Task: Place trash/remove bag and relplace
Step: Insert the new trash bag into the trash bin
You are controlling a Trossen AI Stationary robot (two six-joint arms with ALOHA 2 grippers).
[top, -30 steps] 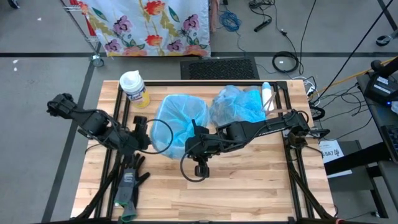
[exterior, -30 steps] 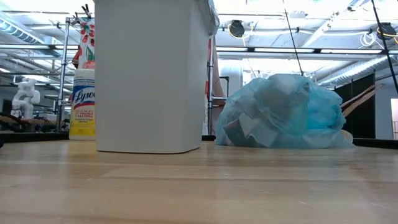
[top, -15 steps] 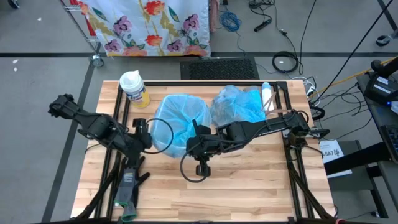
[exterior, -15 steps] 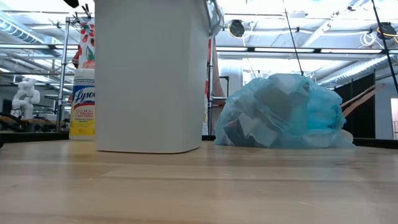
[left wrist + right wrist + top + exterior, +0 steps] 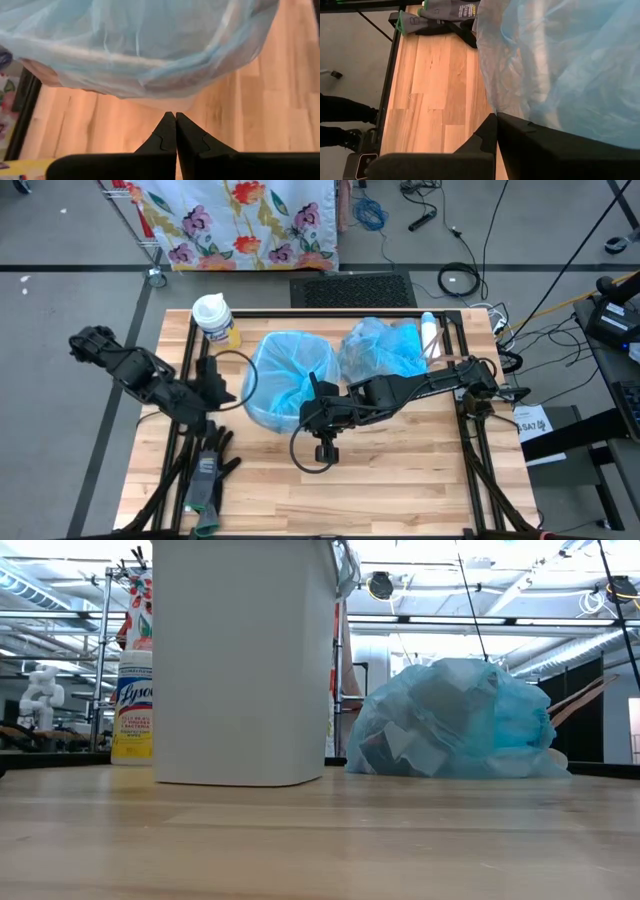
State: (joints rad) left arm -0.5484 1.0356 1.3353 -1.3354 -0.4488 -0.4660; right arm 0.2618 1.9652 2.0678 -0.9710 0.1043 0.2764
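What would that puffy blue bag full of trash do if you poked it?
The filled blue bag would probably squish, since its thin plastic looks wrinkled and slumped. It likely feels light, as only crumpled scraps show through. It probably wouldn't roll, sitting wide and flat on the table.

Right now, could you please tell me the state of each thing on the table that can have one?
Bin: upright, lined with a blue bag.
Bin liner: open at the top, draped over the rim.
Full bag: lying on the table beside the bin, stuffed with trash.
Wipes canister: upright, lid on.
Gloves: lying flat near the table edge.
Left gripper: fingers shut, empty, just off the bin.
Right gripper: fingers shut, at the liner.
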